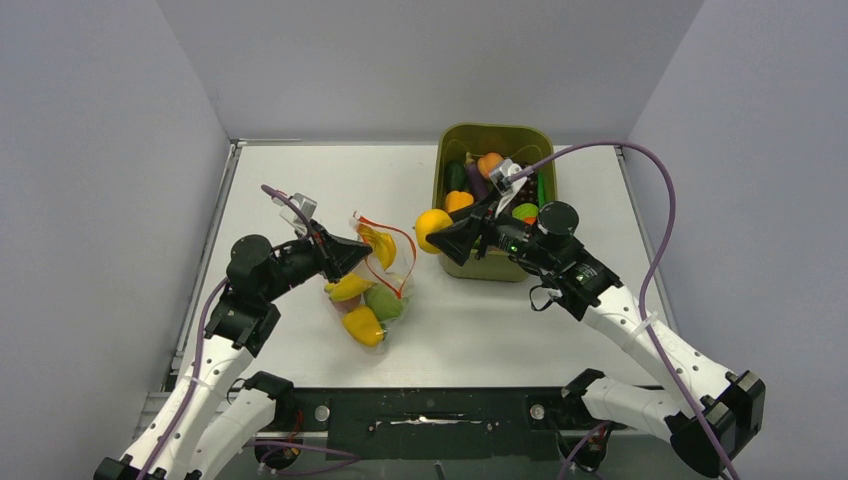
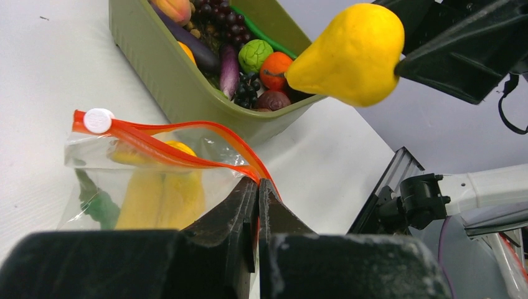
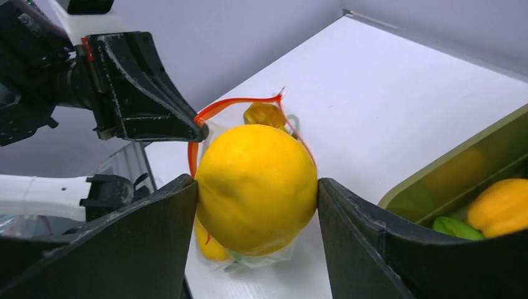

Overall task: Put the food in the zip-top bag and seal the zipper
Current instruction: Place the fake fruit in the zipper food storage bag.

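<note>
- While the right gripper [image 1: 446,234] clamps a yellow fruit [image 1: 433,228] just left of the green tub [image 1: 495,130], only the right wrist view shows both fingers pressed against the fruit's sides.
- Left of the tub, the clear bag [image 1: 393,277] is held up by its mouth, with yellow and green toys inside.
- Only the left wrist view shows the left gripper [image 2: 257,187] pinched tight on the bag's red zipper [image 2: 168,146], the mouth gaping and a white slider [image 2: 98,120] at the strip's other end.
- That view also shows the tub packed with toy food.
</note>
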Tool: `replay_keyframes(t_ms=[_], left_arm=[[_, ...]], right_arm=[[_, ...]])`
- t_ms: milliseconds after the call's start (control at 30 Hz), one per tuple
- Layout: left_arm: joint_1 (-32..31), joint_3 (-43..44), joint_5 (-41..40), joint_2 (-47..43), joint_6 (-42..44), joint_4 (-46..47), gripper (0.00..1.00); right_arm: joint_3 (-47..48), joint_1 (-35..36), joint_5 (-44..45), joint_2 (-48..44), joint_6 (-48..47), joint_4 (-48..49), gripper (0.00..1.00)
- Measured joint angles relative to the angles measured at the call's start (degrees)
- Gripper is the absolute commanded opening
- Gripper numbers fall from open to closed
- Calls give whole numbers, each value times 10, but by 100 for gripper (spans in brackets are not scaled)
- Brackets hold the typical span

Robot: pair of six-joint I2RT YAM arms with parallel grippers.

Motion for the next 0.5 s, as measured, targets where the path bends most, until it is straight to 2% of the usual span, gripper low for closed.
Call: replay_keyframes(t_ms=[167,500], left_arm=[[0,0,5,4,-7,6,0],[0,-1,18,20,-22,38,0]], right_arm=[[-22,23,-19,17,36,44,55],[-34,78,-62,141,101,133,56]])
